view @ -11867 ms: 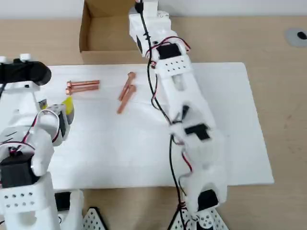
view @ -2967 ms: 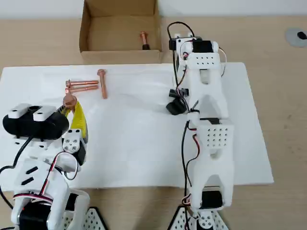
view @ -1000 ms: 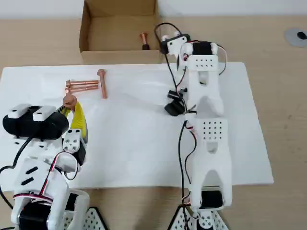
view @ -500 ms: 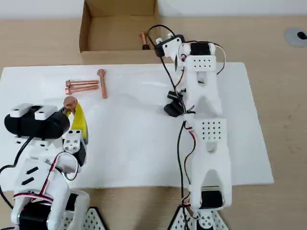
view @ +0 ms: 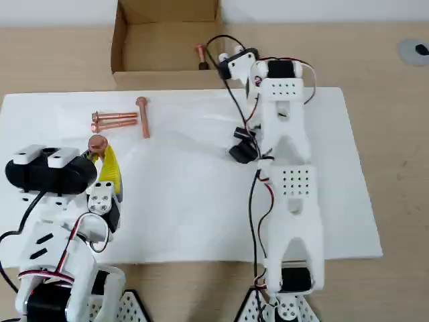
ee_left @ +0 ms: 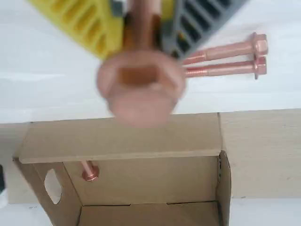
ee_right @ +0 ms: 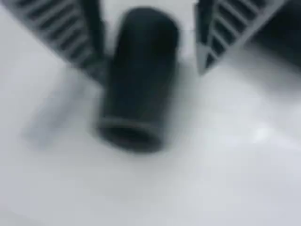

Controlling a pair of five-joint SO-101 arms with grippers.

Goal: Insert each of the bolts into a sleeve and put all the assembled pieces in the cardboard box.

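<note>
- the left gripper (view: 102,155) hangs over the left part of the white mat (view: 194,221). its yellow finger (ee_left: 80,21) and grey finger (ee_left: 202,21) are closed tight on a copper bolt (ee_left: 141,87).
- this bolt (view: 98,142) is lifted off the mat, and in the high view its round head is turned up.
- the right arm (view: 291,194) lies along the right half of the mat, with its far end near the box (view: 119,47).
- in the right wrist view a black sleeve (ee_right: 138,80) is in the right gripper (ee_right: 150,70), over the mat (ee_right: 235,179). the picture is blurred, so i cannot tell if the gripper is clamped on the sleeve or only around it.
- a pair of bolts (view: 115,121) lies side by side on the mat, between the left gripper and the box. the left wrist view shows the pair (ee_left: 225,59) past the held bolt.
- a single bolt (view: 143,115) lies just beside the pair, across their direction, with its head toward the box.
- the box stands on the table (view: 392,168) at the far edge of the mat and is open on top. its near wall (ee_left: 117,141) shows in the left wrist view.
- one assembled piece (view: 200,57) is inside the box, near the right wall: a copper bolt with a dark part at its end. the left wrist view shows it (ee_left: 88,172) as well.
</note>
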